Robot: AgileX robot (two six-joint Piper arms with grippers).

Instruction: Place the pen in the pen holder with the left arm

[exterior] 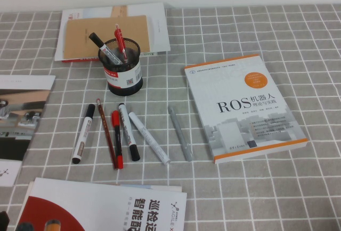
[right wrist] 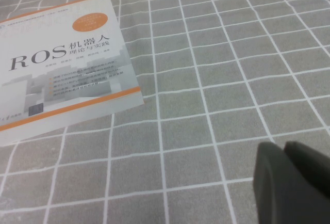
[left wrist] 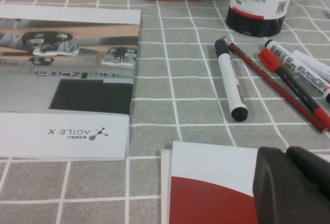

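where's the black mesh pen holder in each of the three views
High view: the pen holder stands left of centre, in front of the tan notebook, behind the row of markers.
Left wrist view: only its lower part shows at the upper edge, beyond the left gripper.
Right wrist view: not in it; the right gripper hangs over bare cloth.
Shared landmark: the leftmost white marker.

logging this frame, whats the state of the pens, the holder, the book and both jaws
pen: lying flat, untouched
pen holder: upright, holding two pens
red pen: lying flat
ROS book: closed, flat
left gripper: over a red-and-white booklet, holding nothing
right gripper: over bare cloth
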